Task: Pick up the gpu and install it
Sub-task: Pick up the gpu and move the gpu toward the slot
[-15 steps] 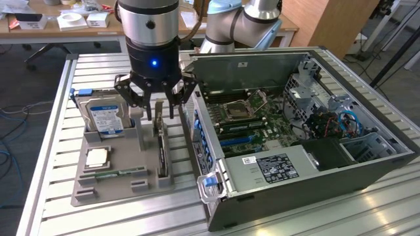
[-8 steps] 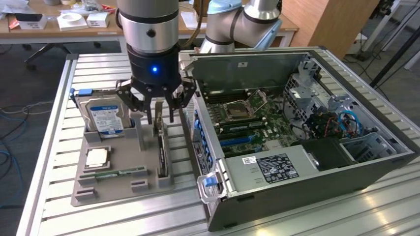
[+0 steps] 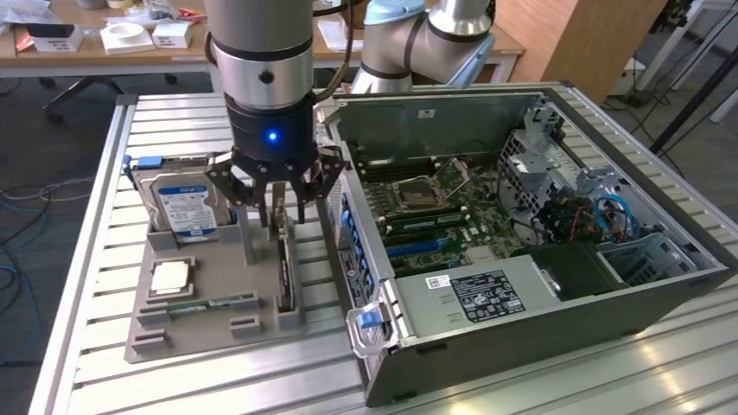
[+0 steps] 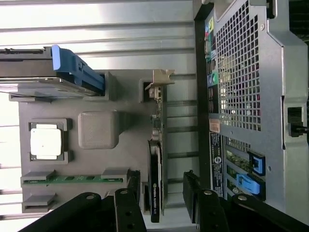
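Observation:
The gpu is a thin dark card standing on edge in a slot of the grey holder tray, on the side nearest the computer case. My gripper hangs straight over the card and is open. In the wrist view the gpu runs between my two black fingers, with a gap on each side. Its metal bracket is at the card's far end. Nothing is held.
The tray also holds an upright hard drive with a blue label, a CPU and a green memory stick. The open computer case lies at the exterior view's right, with its motherboard exposed. All of this sits on a slatted metal table.

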`<state>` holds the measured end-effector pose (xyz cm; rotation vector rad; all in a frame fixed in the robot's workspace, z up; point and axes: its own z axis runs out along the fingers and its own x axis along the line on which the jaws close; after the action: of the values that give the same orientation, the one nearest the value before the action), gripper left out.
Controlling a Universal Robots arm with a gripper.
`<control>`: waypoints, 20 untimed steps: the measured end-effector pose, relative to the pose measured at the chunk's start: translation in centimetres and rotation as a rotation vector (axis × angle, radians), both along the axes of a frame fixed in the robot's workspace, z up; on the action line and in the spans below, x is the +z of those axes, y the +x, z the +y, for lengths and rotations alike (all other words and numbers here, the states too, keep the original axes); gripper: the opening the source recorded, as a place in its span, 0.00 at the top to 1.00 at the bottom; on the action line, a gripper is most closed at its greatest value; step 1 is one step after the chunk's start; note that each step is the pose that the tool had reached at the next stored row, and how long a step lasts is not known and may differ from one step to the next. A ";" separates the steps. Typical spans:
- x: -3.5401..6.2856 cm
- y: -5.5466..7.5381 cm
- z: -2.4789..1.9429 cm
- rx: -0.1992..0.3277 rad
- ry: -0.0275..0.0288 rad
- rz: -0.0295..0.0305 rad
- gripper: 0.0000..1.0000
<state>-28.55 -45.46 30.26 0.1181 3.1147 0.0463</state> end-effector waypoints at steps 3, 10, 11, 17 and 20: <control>-0.55 0.0 0.00 0.000 -0.0008 -0.0001 0.51; -1.81 0.0 0.01 0.000 -0.0017 0.0000 0.51; -1.99 0.0 0.01 0.000 -0.0019 0.0000 0.51; -2.90 -0.1 0.01 0.000 -0.0029 0.0000 0.51; -2.90 -0.1 0.01 0.000 -0.0029 0.0001 0.51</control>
<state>-28.60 -45.45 27.36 0.1181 3.1147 0.0418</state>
